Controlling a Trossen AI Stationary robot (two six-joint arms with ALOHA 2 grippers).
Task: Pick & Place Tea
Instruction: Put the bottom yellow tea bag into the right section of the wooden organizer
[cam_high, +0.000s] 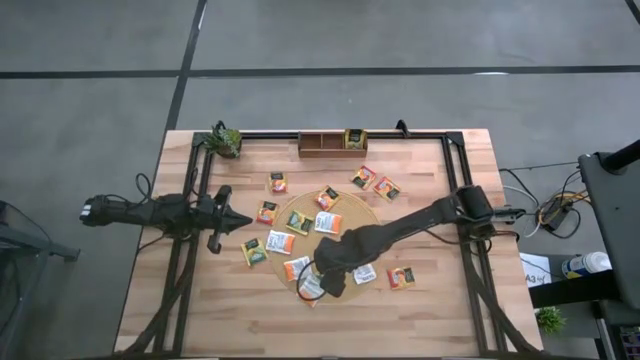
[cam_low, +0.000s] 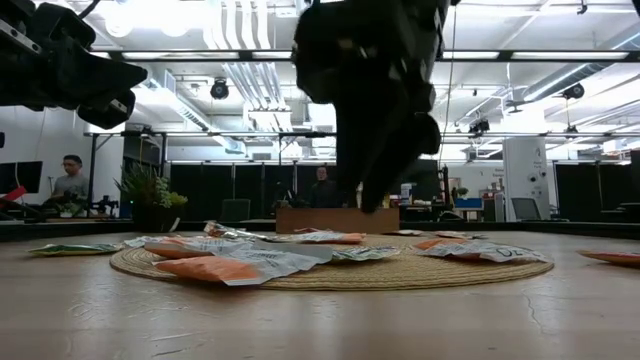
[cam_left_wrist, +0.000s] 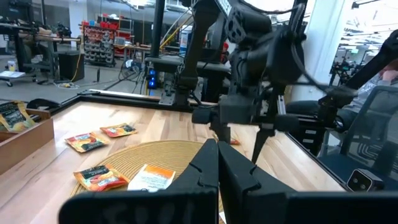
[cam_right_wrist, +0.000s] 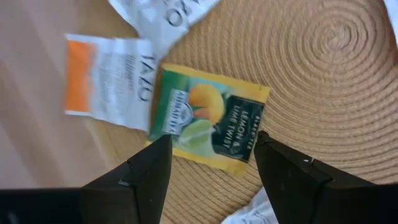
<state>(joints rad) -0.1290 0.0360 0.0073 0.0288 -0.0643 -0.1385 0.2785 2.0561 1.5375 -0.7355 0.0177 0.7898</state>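
Several tea sachets lie scattered on the round woven mat (cam_high: 330, 232) and on the wooden table around it. My right gripper (cam_right_wrist: 212, 140) hangs open, pointing steeply down, its fingers on either side of and above a green-and-yellow sachet (cam_right_wrist: 208, 121). That sachet lies flat at the mat's near edge, one end tucked under a white-and-orange sachet (cam_right_wrist: 106, 81). In the high view the right gripper (cam_high: 325, 283) covers that spot. My left gripper (cam_high: 240, 221) is shut, level, at the table's left, and holds nothing.
A small wooden compartment tray (cam_high: 325, 144) stands at the far edge with one sachet (cam_high: 354, 138) in it. A potted plant (cam_high: 224, 141) stands at the far left corner. Black frame rails (cam_high: 462, 180) run along both sides. Loose sachets (cam_high: 375, 183) lie right of the mat.
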